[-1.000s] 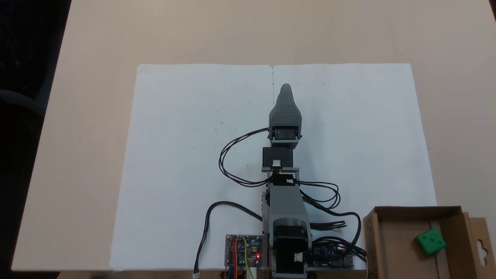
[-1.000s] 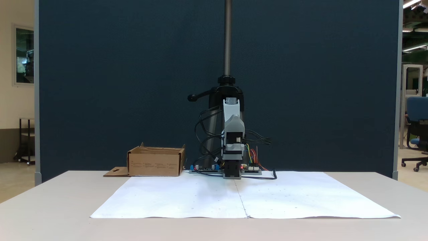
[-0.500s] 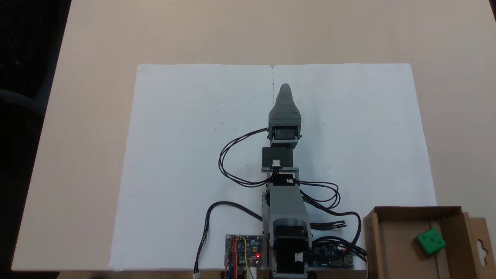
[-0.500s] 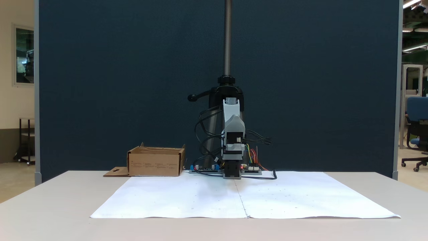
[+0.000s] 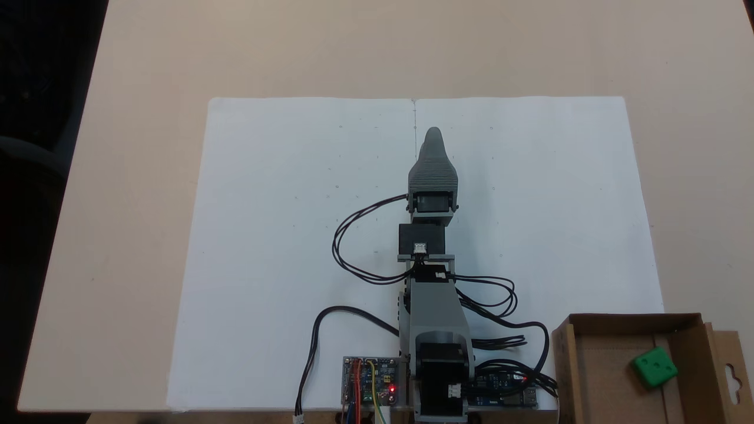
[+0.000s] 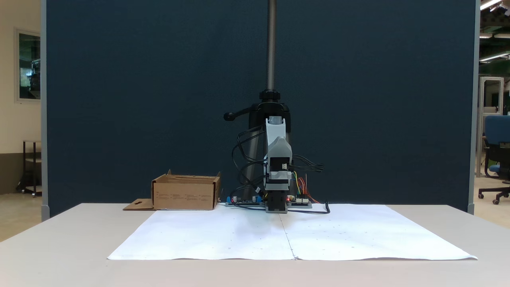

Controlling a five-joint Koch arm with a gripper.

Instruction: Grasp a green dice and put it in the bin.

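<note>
A dark blue partition panel (image 6: 159, 99) is standing behind the desk (image 6: 59, 243) and is covering most of the background. The desk is having a pale beige top, and white paper sheets (image 6: 223, 235) are lying flat on it. At the left of the panel a cream wall (image 6: 16, 119) is showing, with a framed window (image 6: 28, 65) and a dark low rack (image 6: 30, 167) below. At the right side a blue office chair (image 6: 496, 151) is standing on a light floor (image 6: 488, 209), and ceiling lamps (image 6: 492, 4) are shining above.

I count: one green dice (image 5: 654, 366), one bin (image 5: 601, 377), one arm (image 5: 435, 294), two paper sheets (image 5: 294, 235), two circuit boards (image 5: 371, 380).
</note>
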